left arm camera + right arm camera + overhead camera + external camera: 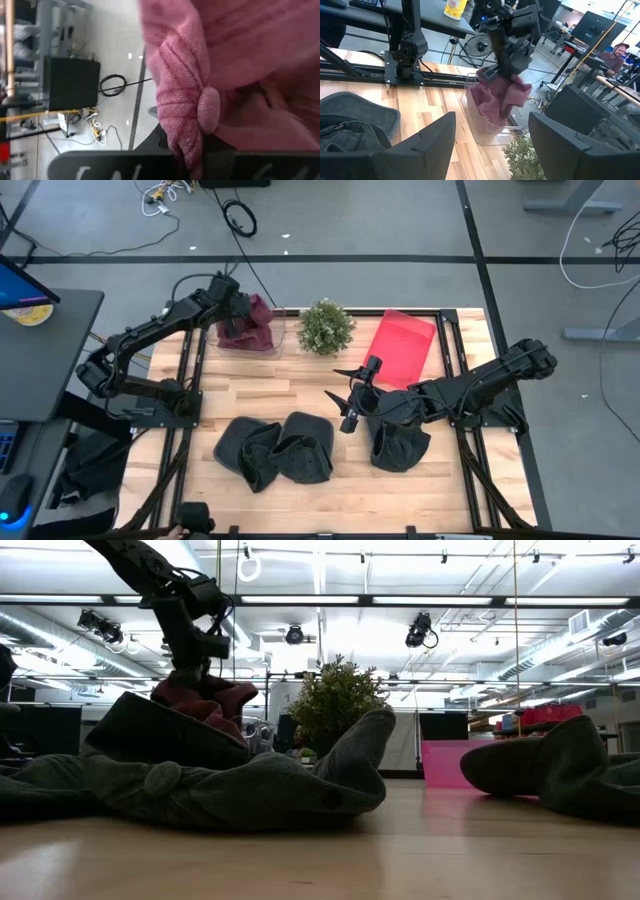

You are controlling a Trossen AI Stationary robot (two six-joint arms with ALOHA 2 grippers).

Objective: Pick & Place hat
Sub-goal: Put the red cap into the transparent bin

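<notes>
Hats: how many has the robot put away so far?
None look finished. The left gripper holds a pink hat over the clear bin, not yet let go. Three grey hats wait on the table. The right gripper hangs open, empty.

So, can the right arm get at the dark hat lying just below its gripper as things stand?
Probably yes. The right gripper is open and hovers over bare table, with the dark hat right beside it and nothing between them. The left gripper is far off, shut on the maroon hat.
</notes>
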